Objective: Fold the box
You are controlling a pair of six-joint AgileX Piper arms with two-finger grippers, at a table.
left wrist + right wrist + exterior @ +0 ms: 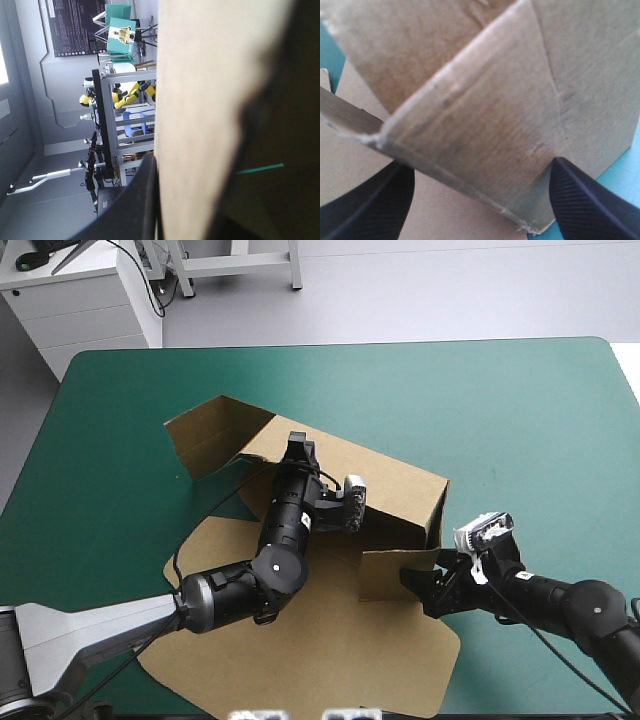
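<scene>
No writing can be read anywhere. The brown board of the box [470, 100], seen close between the spread jaws of the right gripper [482, 165], bears only scuffs and a crease line. A small white sticker [306, 521] on the left arm, behind its jaws, is too small to read.

You stood in a robotics lab, by every sign; two robot arms [240, 585] reached over a table [520, 410] with a teal-green cover; beyond its far edge lay bare grey floor [450, 290]; a white drawer cabinet [90, 305] trailed a black cable [160, 295]; beside it stood a pale metal frame [296, 270].
</scene>
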